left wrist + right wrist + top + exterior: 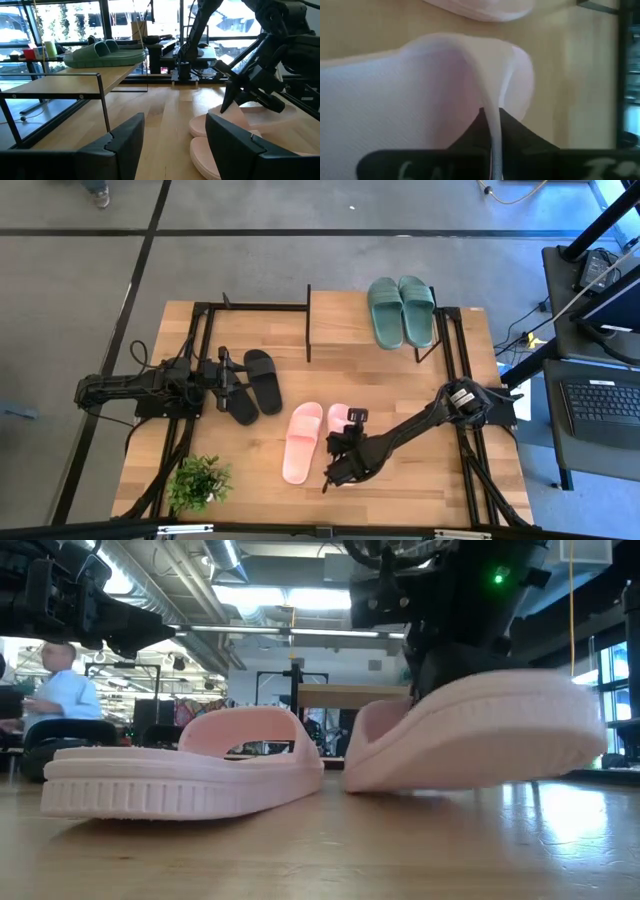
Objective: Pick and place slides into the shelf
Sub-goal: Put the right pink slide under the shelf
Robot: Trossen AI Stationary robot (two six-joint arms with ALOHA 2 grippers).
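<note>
The right claw (340, 455) pinches the strap of one pink slide (480, 735) near the desk's (420, 480) front edge, its mate (301, 442) just beside it. The left claw (237, 373), open, sits by the black slides (262, 379) toward the left edge. The green pair (401, 310) rests on the shelf (335, 325) at the far edge.

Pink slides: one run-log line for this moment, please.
right hand: shut on pink slide strap, heel tilted up | other pink slide: flat on table | green pair: on shelf | left hand: open, at black slides
</note>
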